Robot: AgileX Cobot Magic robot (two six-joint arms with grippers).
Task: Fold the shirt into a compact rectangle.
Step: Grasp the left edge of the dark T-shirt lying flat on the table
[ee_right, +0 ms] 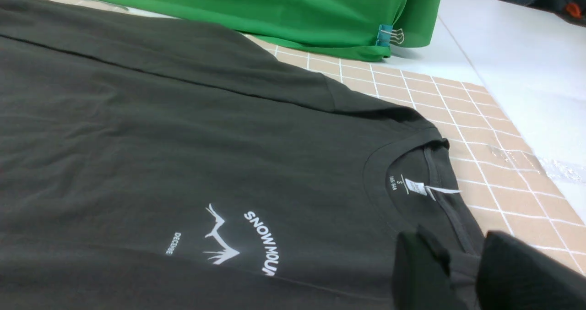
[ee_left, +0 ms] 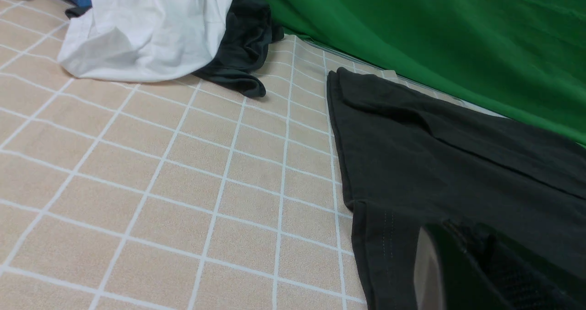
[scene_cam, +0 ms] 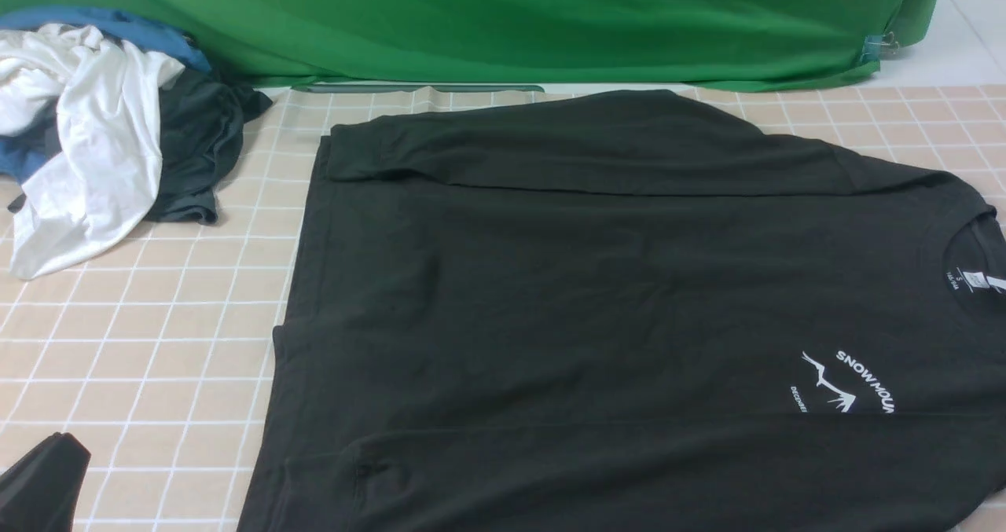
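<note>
The black shirt lies flat on the checked cloth, collar to the right and hem to the left. Its far sleeve is folded in over the body. The white mountain logo and the neck label face up. My left gripper hangs at the near left corner, off the shirt. The left wrist view shows both fingers closed together in front of the hem corner. My right gripper hovers by the collar, fingers apart with shirt fabric showing in the gap. It is out of the front view.
A pile of white, blue and dark clothes sits at the far left of the checked tablecloth. A green backdrop hangs along the far edge, held by a clip. White bare table runs along the right side.
</note>
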